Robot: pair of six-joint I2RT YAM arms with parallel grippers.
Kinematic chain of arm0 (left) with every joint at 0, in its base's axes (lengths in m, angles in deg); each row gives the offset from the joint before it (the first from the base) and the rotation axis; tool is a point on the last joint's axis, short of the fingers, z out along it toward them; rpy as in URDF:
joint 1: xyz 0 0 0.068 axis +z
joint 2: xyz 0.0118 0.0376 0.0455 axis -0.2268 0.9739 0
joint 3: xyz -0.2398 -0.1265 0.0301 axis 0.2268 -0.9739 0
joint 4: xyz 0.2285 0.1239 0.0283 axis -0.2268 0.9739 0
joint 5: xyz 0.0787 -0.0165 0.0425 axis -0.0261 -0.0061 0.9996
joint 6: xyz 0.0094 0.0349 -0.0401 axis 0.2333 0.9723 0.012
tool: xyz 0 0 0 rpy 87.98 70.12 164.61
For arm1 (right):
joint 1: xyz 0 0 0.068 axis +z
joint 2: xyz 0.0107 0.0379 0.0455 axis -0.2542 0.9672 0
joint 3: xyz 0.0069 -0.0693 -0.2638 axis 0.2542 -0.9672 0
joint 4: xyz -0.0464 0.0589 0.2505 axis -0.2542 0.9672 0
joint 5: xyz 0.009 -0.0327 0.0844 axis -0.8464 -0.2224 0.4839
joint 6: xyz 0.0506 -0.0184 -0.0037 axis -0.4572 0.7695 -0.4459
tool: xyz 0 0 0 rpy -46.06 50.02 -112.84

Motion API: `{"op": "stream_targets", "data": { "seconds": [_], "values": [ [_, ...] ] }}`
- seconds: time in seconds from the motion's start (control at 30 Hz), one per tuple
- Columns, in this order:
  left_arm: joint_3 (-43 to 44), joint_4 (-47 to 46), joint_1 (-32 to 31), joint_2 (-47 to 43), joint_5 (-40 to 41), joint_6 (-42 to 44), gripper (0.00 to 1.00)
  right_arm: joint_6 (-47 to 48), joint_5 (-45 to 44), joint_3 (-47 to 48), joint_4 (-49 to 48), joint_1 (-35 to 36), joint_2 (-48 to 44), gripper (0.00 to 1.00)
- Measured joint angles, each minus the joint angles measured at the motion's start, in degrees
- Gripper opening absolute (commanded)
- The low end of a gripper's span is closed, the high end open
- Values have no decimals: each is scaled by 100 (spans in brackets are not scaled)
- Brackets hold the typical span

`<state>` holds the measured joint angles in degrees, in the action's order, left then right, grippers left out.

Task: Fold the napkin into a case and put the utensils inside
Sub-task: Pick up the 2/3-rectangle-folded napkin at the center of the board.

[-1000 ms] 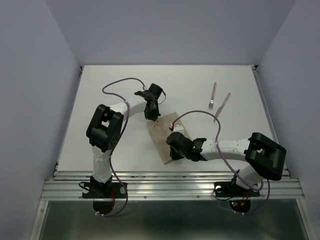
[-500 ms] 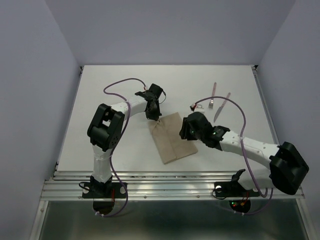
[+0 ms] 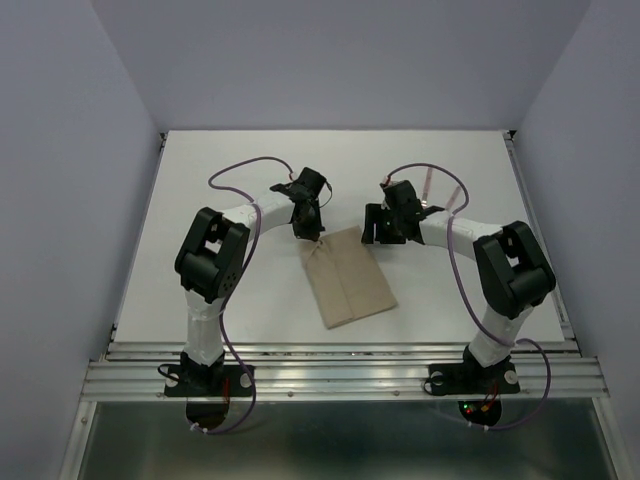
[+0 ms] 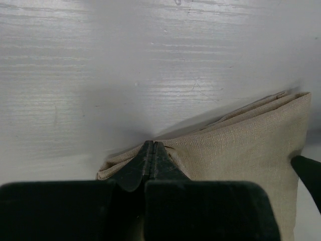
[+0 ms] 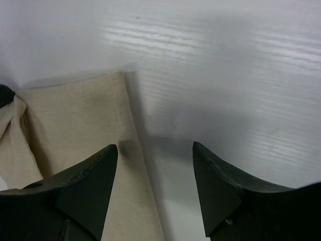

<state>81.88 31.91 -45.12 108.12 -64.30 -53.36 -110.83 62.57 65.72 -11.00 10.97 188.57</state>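
The tan napkin (image 3: 350,282) lies folded into a narrow layered rectangle on the white table. My left gripper (image 3: 312,232) is shut on its far left corner, and in the left wrist view the cloth (image 4: 241,150) bunches up against the closed tips (image 4: 153,146). My right gripper (image 3: 378,230) hovers open at the far right corner. In the right wrist view one of its jaws is over the cloth (image 5: 75,115) and the other over bare table, midpoint (image 5: 154,146), with nothing between them. Two pinkish handles of the utensils (image 3: 428,182) (image 3: 456,196) show behind the right arm, which hides their metal ends.
The white table (image 3: 230,180) is walled by grey panels on three sides, and a metal rail (image 3: 340,365) runs along its near edge. Purple cables loop above both arms. The right gripper's dark finger shows at the right edge of the left wrist view (image 4: 308,173).
My right arm swung from the napkin's near left side across to its far right corner and opened its jaws. The napkin now lies flatter and folded. The left gripper stayed put.
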Motion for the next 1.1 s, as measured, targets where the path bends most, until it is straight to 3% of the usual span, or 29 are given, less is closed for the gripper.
{"op": "stream_targets", "data": {
  "seconds": [0.17, 0.3, 0.43, 0.47, 0.5, 0.53, 0.6, 0.7, 1.1],
  "values": [
    [0, -7, 0, 0, -20, 0, 0, 68, 715, -15, -219, -2, 229, 66],
    [0, -7, -2, 0, -39, 0, 0, 66, 1128, -15, -577, -2, 378, 60],
    [0, -11, 0, 2, -52, -4, 0, 42, 1427, -7, -883, -9, 527, 44],
    [0, -11, 0, 2, -55, -4, 0, 42, 1473, -7, -931, -11, 555, 32],
    [0, -11, 0, 2, -55, -7, 0, 15, 1478, -7, -944, -11, 562, 32],
    [0, -11, 0, 2, -55, -7, 0, 7, 1482, -9, -955, -13, 573, 22],
    [0, -11, 0, 4, -57, -9, 0, -24, 1467, -13, -931, -11, 573, 12],
    [-11, -20, 0, 4, -59, -26, 0, -42, 1458, -13, -922, -11, 568, 4],
    [-116, -190, 0, 2, -63, -114, 0, -297, 1158, -11, -551, 153, 229, 1]
  ]
}}
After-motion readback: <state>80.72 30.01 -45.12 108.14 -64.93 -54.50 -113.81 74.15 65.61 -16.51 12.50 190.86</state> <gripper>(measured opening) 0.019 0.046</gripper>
